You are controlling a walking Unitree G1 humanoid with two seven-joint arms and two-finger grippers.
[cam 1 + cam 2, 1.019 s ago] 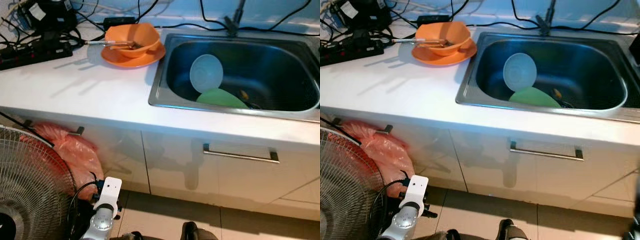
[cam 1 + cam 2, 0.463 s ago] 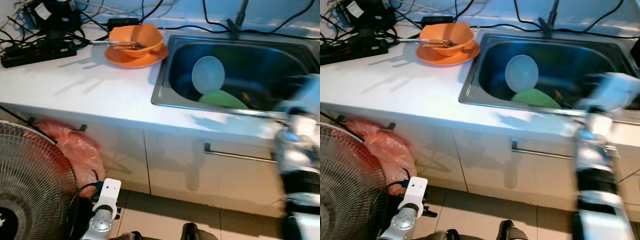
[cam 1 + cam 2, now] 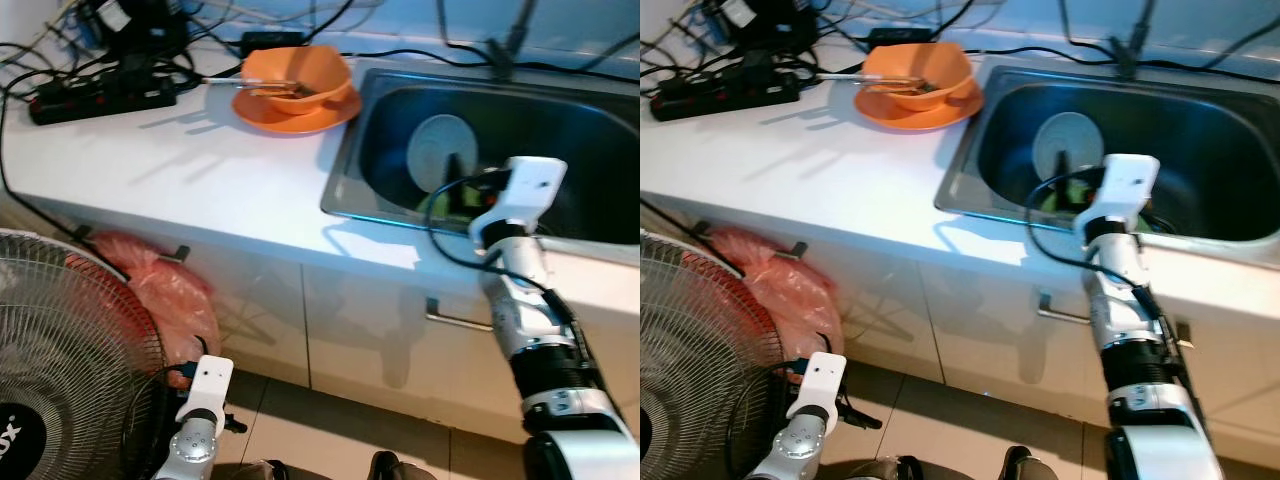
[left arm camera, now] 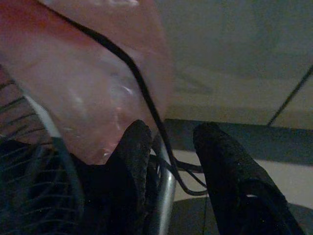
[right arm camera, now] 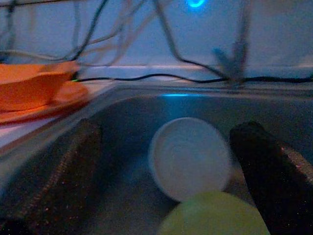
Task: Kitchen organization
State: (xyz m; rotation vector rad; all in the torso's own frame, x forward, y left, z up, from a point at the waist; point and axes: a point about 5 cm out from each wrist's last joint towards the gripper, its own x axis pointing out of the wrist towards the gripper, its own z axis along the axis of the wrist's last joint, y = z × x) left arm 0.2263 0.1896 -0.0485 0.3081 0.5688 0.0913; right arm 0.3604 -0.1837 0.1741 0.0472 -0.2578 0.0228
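White plate [image 5: 190, 157] stands propped in the sink [image 3: 560, 100], straight ahead of your right gripper [image 5: 171, 161], framed between its widely spread fingers [image 5: 63, 166] and not touched. A green plate [image 5: 215, 215] lies just below it (partly overlapping). Your left gripper [image 4: 168, 147], fingers apart, hangs by a pink bag [image 3: 160, 300].

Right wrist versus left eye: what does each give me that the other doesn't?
The right wrist view adds a close look along the right hand, its fingers spread open and framing the white dish.

The left eye view adds the wider room: the fan, pink bag, power strip, the left arm hanging low, and the right arm reaching over the sink rim.

Shared: the sink, white dish, green dish and orange bowl.
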